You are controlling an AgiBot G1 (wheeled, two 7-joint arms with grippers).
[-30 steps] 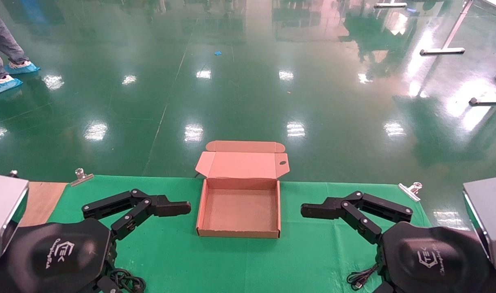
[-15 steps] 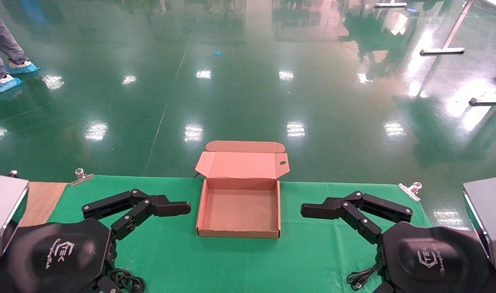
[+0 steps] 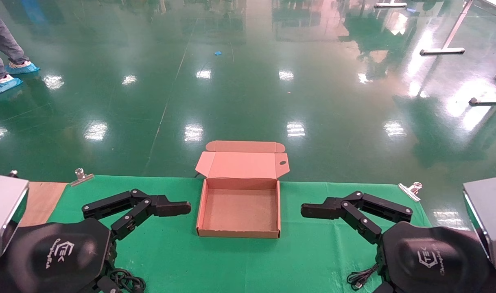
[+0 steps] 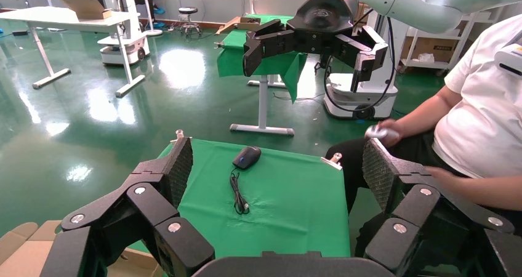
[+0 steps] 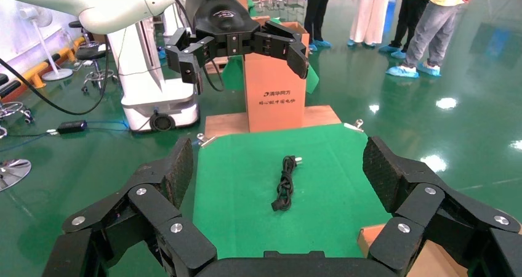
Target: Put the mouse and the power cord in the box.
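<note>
Open brown box [image 3: 241, 165] at the middle of the green-covered tabletop [image 3: 231, 260], lid folded back toward the shiny green floor [image 3: 248, 81], tuck flap up, small hole near the lid corner, nothing inside.

Left hand [image 3: 178, 208] just left of the box, high over the cloth, tip aimed level above the box wall and clear of it. Fingers [image 4: 178, 166] spread wide in the left wrist view, gripping nothing.

Right hand [image 3: 313, 211] just right of the box, mirrored, tip aimed level above the opposite wall, also clear of it. Fingers [image 5: 385, 172] likewise spread wide in the right wrist view, gripping nothing.

Mouse [image 4: 247, 157] flat on the cloth well to the right of the box, seen only from the left wrist, with its thin cable [image 4: 237, 194] bundled up beside it. From the head camera just the cable's plug end showing, right of the box at the tabletop's near edge, by the right arm's housing.

Power cord [image 5: 285, 191] in a tight bundle on the cloth well to the left of the box, plug prongs at its far end in the right wrist view. From the head camera a few black loops peeking out left of the box at the near edge, under the left arm.

Metal clips [image 3: 81, 176] at the cloth's far corners, either side of the box. Seated person in a white shirt [image 4: 480, 123] beyond the tabletop on the right of the box.
</note>
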